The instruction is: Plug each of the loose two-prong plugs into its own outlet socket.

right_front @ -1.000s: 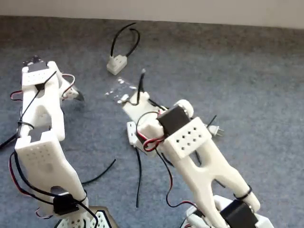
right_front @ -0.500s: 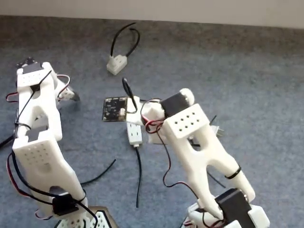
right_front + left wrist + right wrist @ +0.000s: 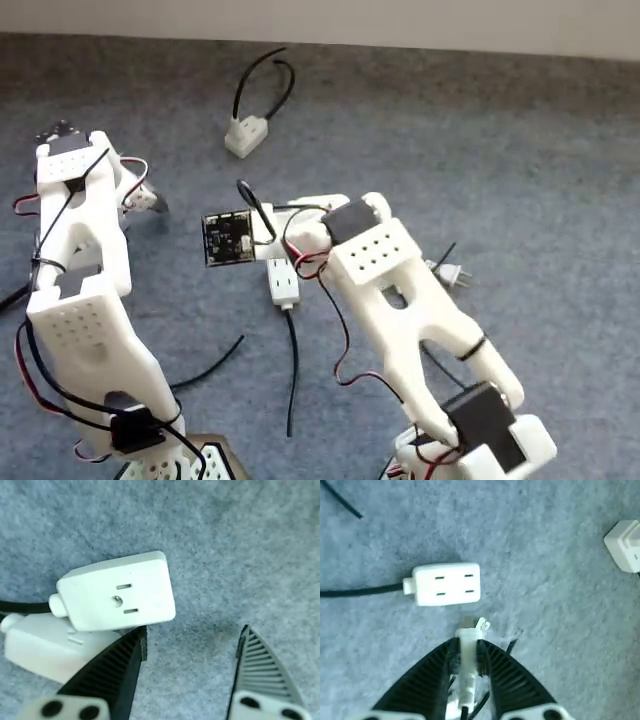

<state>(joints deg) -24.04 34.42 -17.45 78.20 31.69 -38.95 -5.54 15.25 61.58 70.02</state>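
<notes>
The right gripper (image 3: 468,641) clamped a plug (image 3: 468,652), probably light and rigid, by its body near a 2-socket outlet (image 3: 447,583); the left gripper (image 3: 194,635) gaped wide beside an ungrounded outlet (image 3: 115,592).

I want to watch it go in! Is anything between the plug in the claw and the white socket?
Nothing visible is. The right gripper is shut on the small white two-prong plug, and just bare grey carpet lies between its prongs and the white rectangular outlet socket.
</notes>
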